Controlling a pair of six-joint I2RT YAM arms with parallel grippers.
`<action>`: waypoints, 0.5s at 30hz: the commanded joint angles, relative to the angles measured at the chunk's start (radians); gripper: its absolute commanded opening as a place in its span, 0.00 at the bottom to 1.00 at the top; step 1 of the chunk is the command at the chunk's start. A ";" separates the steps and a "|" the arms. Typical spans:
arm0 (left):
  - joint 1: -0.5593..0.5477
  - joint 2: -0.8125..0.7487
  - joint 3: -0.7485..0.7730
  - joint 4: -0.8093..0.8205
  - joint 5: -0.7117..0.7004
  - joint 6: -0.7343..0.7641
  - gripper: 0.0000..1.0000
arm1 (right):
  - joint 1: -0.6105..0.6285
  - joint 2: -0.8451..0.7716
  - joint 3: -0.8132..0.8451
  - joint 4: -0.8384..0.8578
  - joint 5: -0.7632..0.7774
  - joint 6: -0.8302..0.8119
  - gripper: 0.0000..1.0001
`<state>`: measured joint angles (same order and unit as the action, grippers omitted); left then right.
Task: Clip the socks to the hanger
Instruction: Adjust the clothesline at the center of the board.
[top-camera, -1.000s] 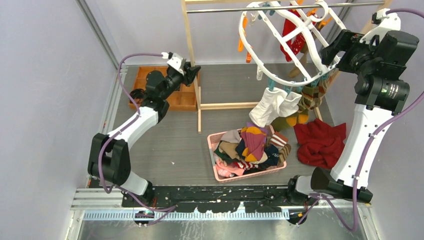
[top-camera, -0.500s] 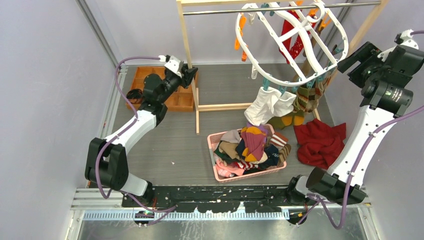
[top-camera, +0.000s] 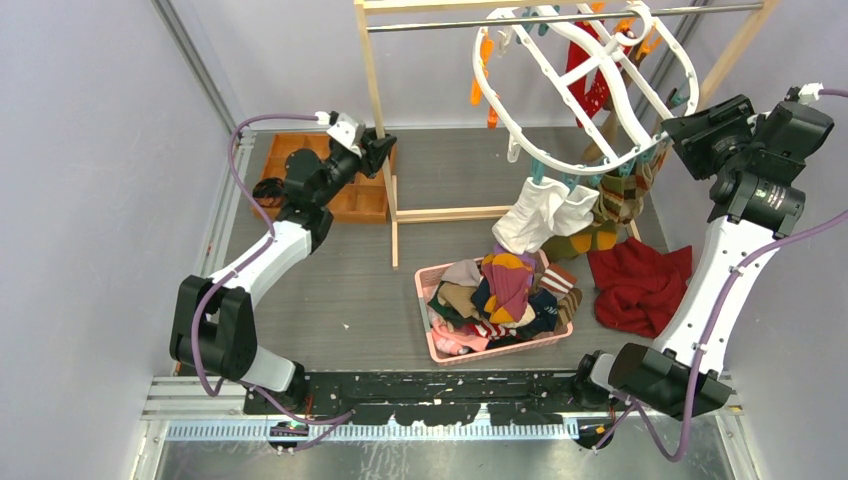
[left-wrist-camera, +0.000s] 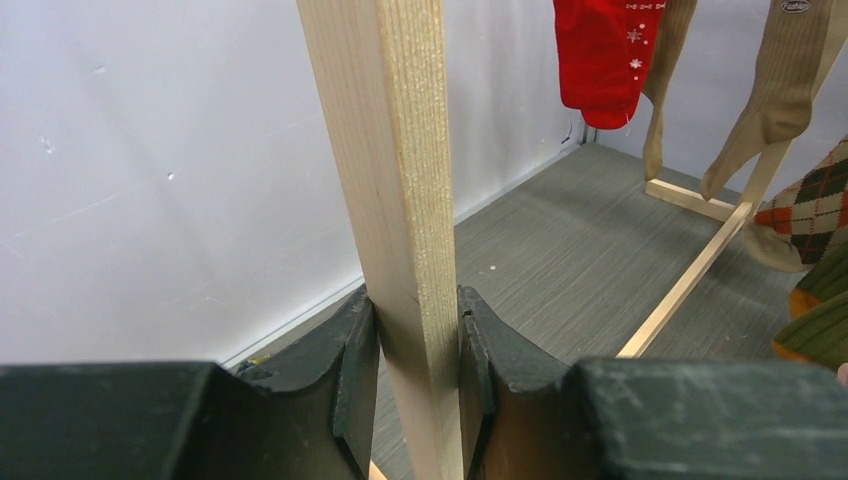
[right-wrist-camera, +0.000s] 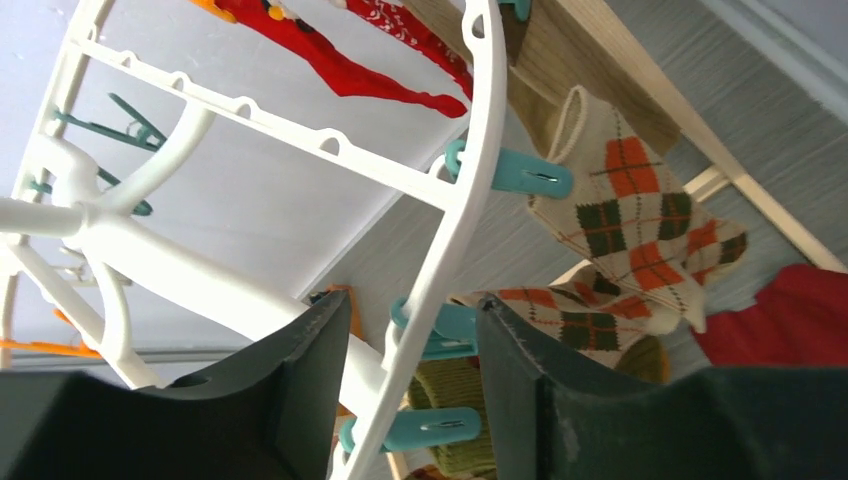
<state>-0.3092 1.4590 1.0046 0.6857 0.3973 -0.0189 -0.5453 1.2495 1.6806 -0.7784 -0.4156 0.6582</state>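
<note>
hanger (right-wrist-camera: 483, 100) rim between right fingers (right-wrist-camera: 310, 380) | left fingers (left-wrist-camera: 350, 370) clamp wooden post (left-wrist-camera: 400, 200)

Bright, even, diffuse light; soft faint shadows; wrist-view foregrounds dark, slightly blurred.

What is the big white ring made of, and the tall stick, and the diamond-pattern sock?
The ring looks like smooth, slightly glossy moulded plastic. The stick is bare wood: pale, with grain lines running along it. The diamond-pattern sock seems soft knitted fabric: it folds and droops from its teal clip.
</note>
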 joint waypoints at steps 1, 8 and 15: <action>0.019 -0.027 -0.016 0.046 0.035 0.041 0.00 | -0.001 0.040 0.028 0.071 -0.055 0.069 0.51; 0.019 -0.034 -0.018 0.049 0.065 0.035 0.00 | 0.012 0.117 0.096 0.033 -0.043 0.052 0.45; 0.019 -0.044 -0.020 0.051 0.086 0.025 0.00 | 0.031 0.179 0.157 0.038 -0.031 0.013 0.25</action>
<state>-0.3031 1.4590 0.9993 0.7006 0.4328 -0.0265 -0.5266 1.4139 1.7580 -0.7788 -0.4400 0.7029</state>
